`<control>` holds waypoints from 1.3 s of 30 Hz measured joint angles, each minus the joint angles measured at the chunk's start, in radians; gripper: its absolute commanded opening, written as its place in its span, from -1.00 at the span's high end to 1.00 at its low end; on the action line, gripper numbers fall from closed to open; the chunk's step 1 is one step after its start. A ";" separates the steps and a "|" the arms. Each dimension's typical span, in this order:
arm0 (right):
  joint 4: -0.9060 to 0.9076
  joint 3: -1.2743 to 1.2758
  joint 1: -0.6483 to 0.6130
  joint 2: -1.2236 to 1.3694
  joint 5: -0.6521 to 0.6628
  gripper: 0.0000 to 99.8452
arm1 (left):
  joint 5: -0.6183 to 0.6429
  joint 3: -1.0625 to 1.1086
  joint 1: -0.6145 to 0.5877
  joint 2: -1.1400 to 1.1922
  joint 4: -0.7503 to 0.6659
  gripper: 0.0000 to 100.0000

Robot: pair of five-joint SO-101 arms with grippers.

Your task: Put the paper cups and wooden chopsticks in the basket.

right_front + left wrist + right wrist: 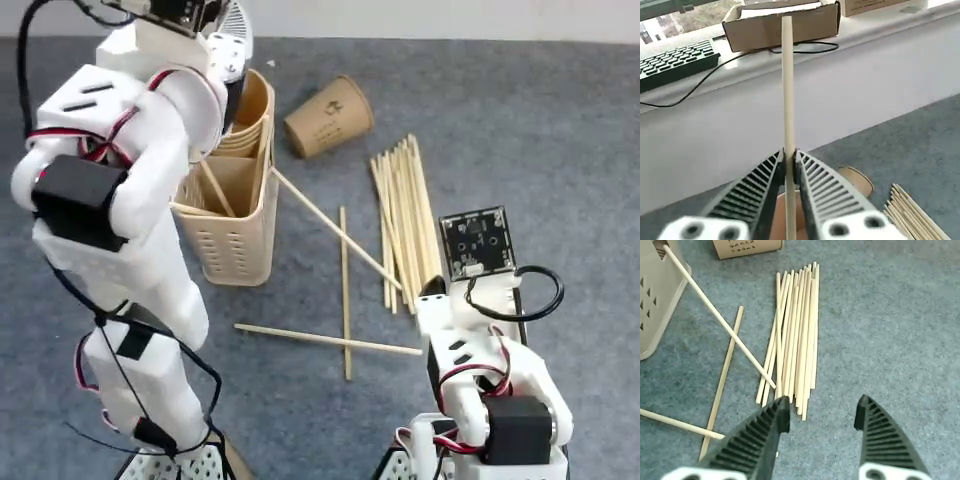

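Grey felt-like matting (pixel 560 130) covers the table. Nearest the arm bases, at the lower right of the high view, the right gripper (pixel 822 412) hangs well above the mat. Its jaws are spread wide with nothing between them, and it faces the near end of the chopstick bundle (pixel 795 335), probably so it can drop onto one stick. That bundle lies in a loose fan right of centre. I judge roughly a dozen sticks, packed too tightly for an exact count. Left of it lie three singles. The crosswise chopstick (pixel 325 340) and the lengthwise chopstick (pixel 345 290) lie flat and cross each other. The leaning chopstick (pixel 335 232) is propped with its far end on the rim of the basket (pixel 235 250), so it is not properly inside. The basket stands at the upper left of centre and holds nested paper cups (pixel 250 115), their number unclear, and at least one inner chopstick (pixel 215 188). Over it the left gripper (pixel 789 155) is clamped tight on one held chopstick (pixel 787 75), kept upright, I judge, so that it can slide in end first. Beyond, one fallen paper cup (pixel 328 115) lies on its side on the mat. Farthest off, a white ledge (pixel 840 85) carries a keyboard (pixel 675 62) and a cardboard box (pixel 780 25).
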 measured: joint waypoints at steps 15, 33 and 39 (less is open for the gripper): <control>0.000 0.000 0.000 0.000 0.000 0.56 | 0.150 0.000 -0.012 0.173 -0.014 0.98; 0.000 0.000 0.000 0.000 0.000 0.56 | 0.239 0.000 -0.092 0.203 -0.017 0.75; 0.000 0.000 0.000 0.000 0.000 0.56 | 0.244 0.000 -0.092 0.203 -0.017 0.75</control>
